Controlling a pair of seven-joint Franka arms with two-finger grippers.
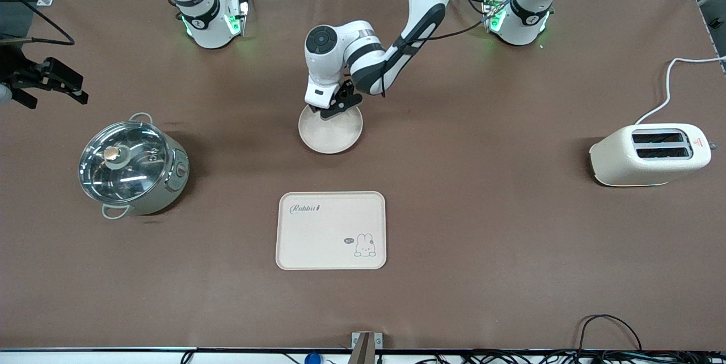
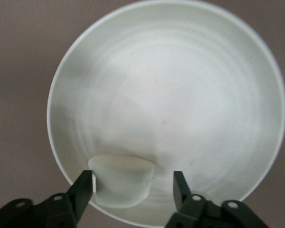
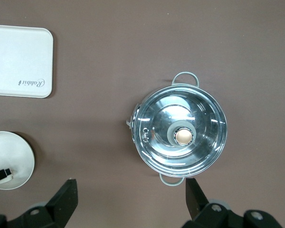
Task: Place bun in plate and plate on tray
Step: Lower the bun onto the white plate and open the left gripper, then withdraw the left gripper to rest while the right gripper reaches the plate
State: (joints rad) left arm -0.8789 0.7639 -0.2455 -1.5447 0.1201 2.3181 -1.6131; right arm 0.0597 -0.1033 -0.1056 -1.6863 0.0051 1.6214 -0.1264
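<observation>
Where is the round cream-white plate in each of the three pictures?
Front view: the round cream-white plate lies mid-table under the left gripper, farther from the camera than the cream rectangular Rabbit tray.
Left wrist view: the plate fills the picture.
Right wrist view: the plate at the edge.
Shared landmark in the front and right wrist views: the tray.

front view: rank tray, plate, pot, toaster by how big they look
1. Tray, clearly the largest footprint.
2. Pot and toaster: look about alike, so no ranking between them.
3. Plate, smallest, though the left gripper over it hides part of its rim.
</observation>
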